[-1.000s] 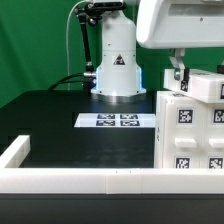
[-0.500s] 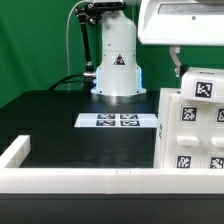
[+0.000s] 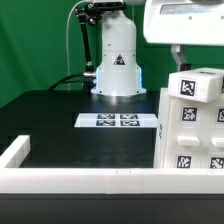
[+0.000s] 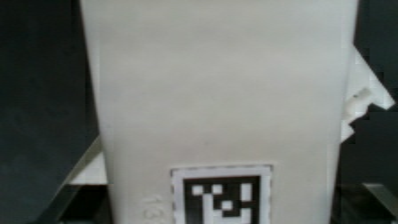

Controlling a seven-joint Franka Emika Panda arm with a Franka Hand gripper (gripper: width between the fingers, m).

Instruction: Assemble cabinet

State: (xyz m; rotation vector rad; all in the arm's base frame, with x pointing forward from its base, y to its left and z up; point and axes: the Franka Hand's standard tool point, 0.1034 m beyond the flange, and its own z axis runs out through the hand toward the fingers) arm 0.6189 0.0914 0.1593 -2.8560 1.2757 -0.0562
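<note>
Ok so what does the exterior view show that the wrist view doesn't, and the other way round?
Only the exterior view shows the arm's white base, the marker board flat on the black table, the white border rail along the front, and the cabinet as a whole, with several tags on its faces. Only the wrist view shows a close look down one long white panel, filling most of the picture, with a single tag near its end. Both share the cabinet and the dark table. Both show part of the gripper's fingers.

Tagged white cabinet [image 3: 190, 130], upright on table
</note>
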